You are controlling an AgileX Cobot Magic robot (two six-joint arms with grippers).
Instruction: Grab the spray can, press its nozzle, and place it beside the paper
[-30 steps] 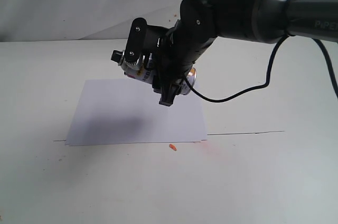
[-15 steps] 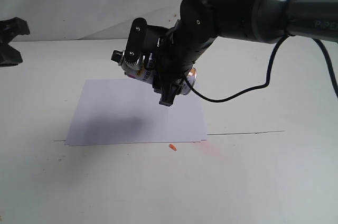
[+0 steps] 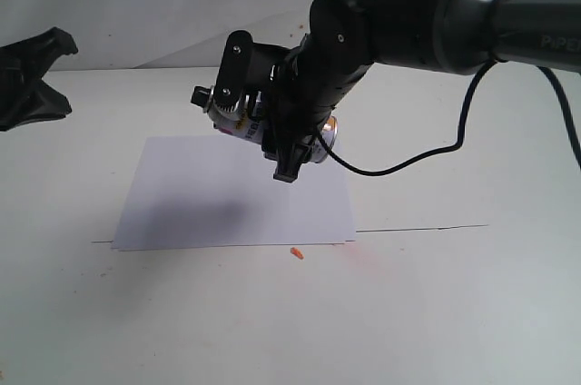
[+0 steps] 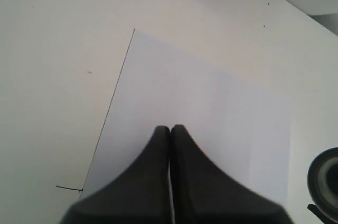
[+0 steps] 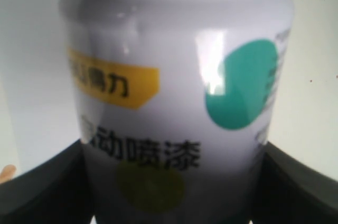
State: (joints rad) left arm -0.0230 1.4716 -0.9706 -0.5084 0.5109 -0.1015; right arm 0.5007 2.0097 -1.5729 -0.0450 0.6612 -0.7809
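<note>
My right end effector [image 3: 272, 131] is clamped on the spray can [image 5: 174, 76], one finger on either side of its white label. I hold it in the air above the paper [image 3: 209, 194], clear of the sheet. The can lies tipped almost on its side. Its nozzle [image 3: 199, 96] points left and a little up, and its silver base faces right. Nothing touches the nozzle. On the label my right wrist camera shows a yellow banner, a teal dot and black printed characters.

The paper lies flat on the table [image 3: 454, 312], with the can's shadow across its middle. A tiny orange scrap [image 3: 296, 252] sits on the table just beside the paper's near edge, and a thin dark line [image 3: 427, 228] runs right from the paper's near right corner.

My left end effector [image 4: 170, 134] is closed and empty, its two fingers pressed together. It hangs at the far left of the scene, well apart from the can.
</note>
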